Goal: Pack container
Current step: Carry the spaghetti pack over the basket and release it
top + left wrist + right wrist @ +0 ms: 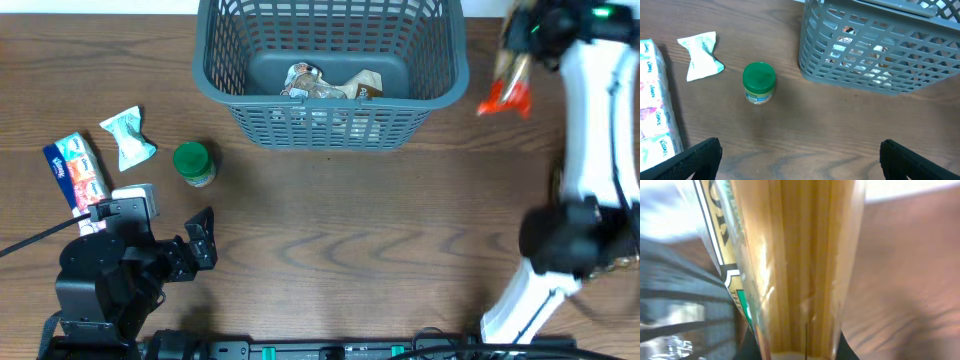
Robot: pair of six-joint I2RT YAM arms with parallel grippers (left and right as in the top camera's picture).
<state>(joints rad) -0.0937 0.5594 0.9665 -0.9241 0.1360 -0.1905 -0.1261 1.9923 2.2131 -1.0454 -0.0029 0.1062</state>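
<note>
Overhead, the container (330, 125) sits at twelve o'clock on the table, with a few wrapped items on its floor. The right gripper (520, 50), at two o'clock beside the rim, clamps a pasta packet (503, 92) held high, likely to clear that rim. The left gripper (203, 243) is at eight o'clock.

Left wrist: the jaws are spread wide and face a green-lidded jar (759, 82), probably the next pick.

Right wrist: the pasta packet (795, 270) fills the view, with the container (680, 305) at nine o'clock.

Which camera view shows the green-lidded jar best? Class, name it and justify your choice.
The left wrist view: the green-lidded jar stands close and sharp, lid and label band both visible. Overhead shows it small, mostly lid. The right wrist view is filled by a pasta packet; no jar there.
</note>
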